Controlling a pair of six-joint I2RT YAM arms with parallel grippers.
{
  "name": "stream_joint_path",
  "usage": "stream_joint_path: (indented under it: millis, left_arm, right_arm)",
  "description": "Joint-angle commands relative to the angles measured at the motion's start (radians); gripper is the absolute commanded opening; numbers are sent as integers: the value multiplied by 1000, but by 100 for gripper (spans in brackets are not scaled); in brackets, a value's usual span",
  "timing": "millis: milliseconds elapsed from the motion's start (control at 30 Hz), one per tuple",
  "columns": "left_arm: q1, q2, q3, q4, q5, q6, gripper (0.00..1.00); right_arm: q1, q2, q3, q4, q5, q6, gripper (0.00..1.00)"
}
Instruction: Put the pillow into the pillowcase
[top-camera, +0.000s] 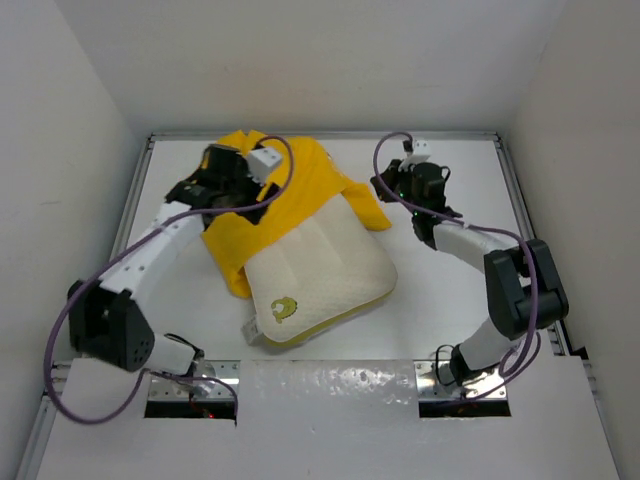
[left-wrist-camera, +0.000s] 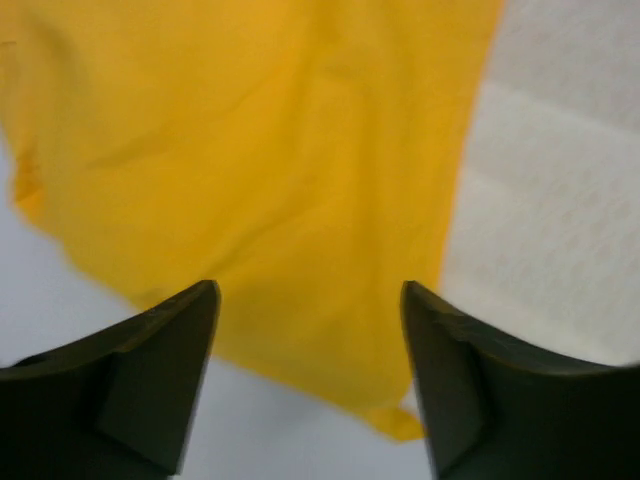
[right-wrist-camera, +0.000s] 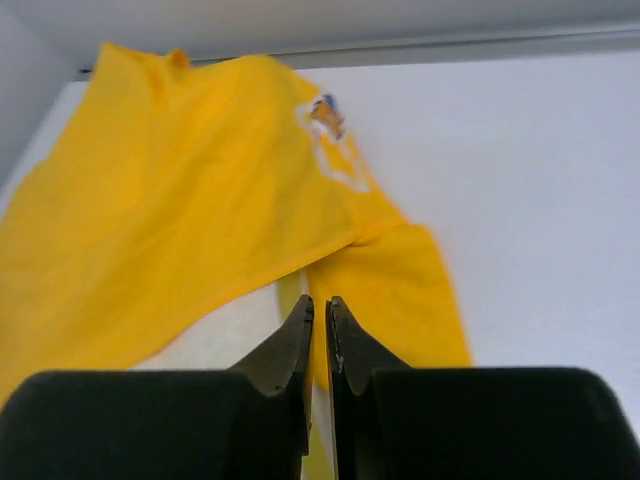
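The cream pillow (top-camera: 325, 265) lies in the middle of the table with its far end under the yellow pillowcase (top-camera: 290, 185); its near half is bare. My left gripper (top-camera: 245, 203) hovers over the pillowcase's left part, open and empty. In the left wrist view the gripper (left-wrist-camera: 310, 300) has its jaws wide apart above the pillowcase (left-wrist-camera: 270, 170), with the pillow (left-wrist-camera: 550, 220) to the right. My right gripper (top-camera: 388, 195) is shut beside the pillowcase's right flap. In the right wrist view the gripper (right-wrist-camera: 320, 305) is shut and empty, with the pillowcase (right-wrist-camera: 190, 210) ahead and a strip of the pillow (right-wrist-camera: 230, 335) by its tips.
White walls enclose the white table (top-camera: 450, 260) on the left, back and right. A metal rail (top-camera: 520, 200) runs along the right edge. The arm bases (top-camera: 190, 375) stand at the near edge.
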Motion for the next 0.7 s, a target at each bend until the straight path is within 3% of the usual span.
stream_joint_path:
  millis: [0,67,100,167,200,300,467,567,600,633,667]
  left_arm:
    - [125,-128,-66,-142,-28,-33,64]
    - [189,-126,-116,-231,-10,12,49]
    - [237,-119,-191,-258,17,35,47]
    - [265,-90,-271,-252,21,73,56]
    - [267,-78,-338,-224,4,84,69]
    - [276,-24,-406,-153,-1,69,85]
    - [276,107,-370,-41,24,63,91]
    - [276,196,-341,7,90,61,93]
    - [276,221,-315,5,144,61,93]
    - [276,241,-304,7,166,61,92]
    - [276,271,-289,10,192,61,85]
  right_arm:
    - [-13,49,114,-358,159,-122,9]
    - [-16,130,241,-485,178,-148,25]
    - [-14,228,348,-529,163,-158,34]
    - [-14,322,445,-645,149,-174,57]
    - [-14,398,520,-671,147,-175,59]
    - [-14,468,571,-690,133,-194,63]
    - [-13,552,620,-731,72,-215,73]
    - [-13,598,663,-803,90,-223,58]
    - [-13,602,662,-808,74,-229,37]
    - [-13,602,650,-808,52,-237,22]
    - [-13,580,631,-787,11,-237,5]
